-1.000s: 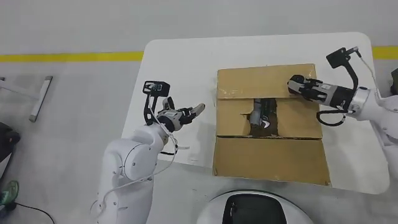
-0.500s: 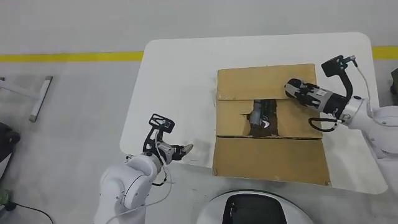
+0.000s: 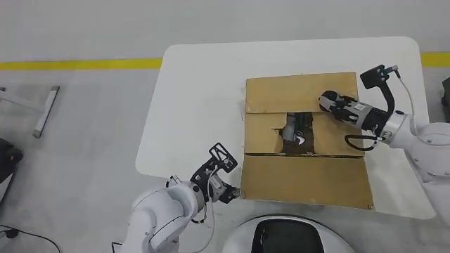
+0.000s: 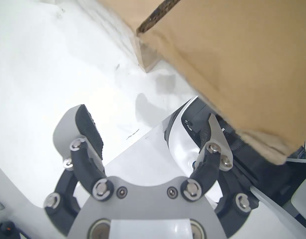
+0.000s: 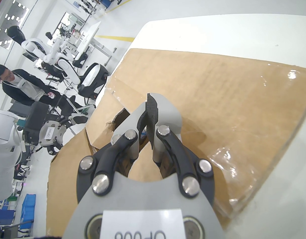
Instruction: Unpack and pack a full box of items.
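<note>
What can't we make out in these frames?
- Box contents: top view, flaps cover all but a narrow gap; the dark items there are too small to identify.
- Right end effector: right wrist view, its own fingers hide whether it touches the far flap.
- Box wall beside the left end effector: left wrist view, the near flap overhangs it.

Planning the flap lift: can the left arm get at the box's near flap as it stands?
Probably yes. The left gripper is open at the near flap's left corner, with only bare table between them.
</note>
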Robot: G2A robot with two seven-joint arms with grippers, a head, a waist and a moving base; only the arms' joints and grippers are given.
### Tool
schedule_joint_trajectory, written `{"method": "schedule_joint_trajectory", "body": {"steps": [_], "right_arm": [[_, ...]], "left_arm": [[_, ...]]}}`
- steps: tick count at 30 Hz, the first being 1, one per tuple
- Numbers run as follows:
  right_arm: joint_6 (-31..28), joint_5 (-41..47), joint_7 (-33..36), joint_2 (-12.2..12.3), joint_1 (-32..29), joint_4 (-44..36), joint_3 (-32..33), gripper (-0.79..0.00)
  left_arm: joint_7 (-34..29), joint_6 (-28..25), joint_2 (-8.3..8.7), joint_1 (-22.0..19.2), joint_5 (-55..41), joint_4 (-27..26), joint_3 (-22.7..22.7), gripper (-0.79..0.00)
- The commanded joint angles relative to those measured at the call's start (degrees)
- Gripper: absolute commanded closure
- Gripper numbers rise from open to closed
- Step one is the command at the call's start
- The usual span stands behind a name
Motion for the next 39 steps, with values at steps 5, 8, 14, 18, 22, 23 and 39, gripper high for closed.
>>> {"method": "schedule_joint_trajectory", "body": {"steps": [5, 8, 14, 18, 22, 23, 39], "right_arm": [[0.4, 0.2, -0.3, 0.0, -0.1, -0.1, -0.5, 0.000], [0.6, 0.4, -0.5, 0.0, 0.0, -0.1, -0.9, 0.000], [0.8, 1.5, -1.3, -0.1, 0.1, -0.5, -0.9, 0.000], [1.6, 2.9, -2.3, 0.1, 0.1, -1.9, 1.6, 0.000], [3.2, 5.2, -4.2, 0.2, -1.1, -3.6, 5.6, 0.000], [3.3, 5.7, -4.6, 0.3, -1.5, -4.3, 6.5, 0.000], [6.6, -18.2, -11.3, 0.1, -8.7, -10.9, 1.7, 0.000]], "left_arm": [[2.6, 0.4, 0.25, -2.3, -4.7, -1.2, 1.0, -0.785], [4.0, 0.9, 0.33, -3.8, -6.9, -1.1, 1.8, -0.785], [7.4, 4.5, 0.33, -7.5, -7.6, -0.5, 3.1, -0.785], [10.4, 8.5, 0.14, -10.3, -7.1, 1.3, 4.1, -0.785], [12.6, 12.9, -0.15, -13.2, -4.8, 4.6, 6.1, -0.785], [13.2, 14.4, -0.26, -13.8, -4.3, 5.5, 6.6, -0.785], [13.4, 21.3, -0.75, -18.1, 1.8, 13.1, 11.9, -0.785]]}}
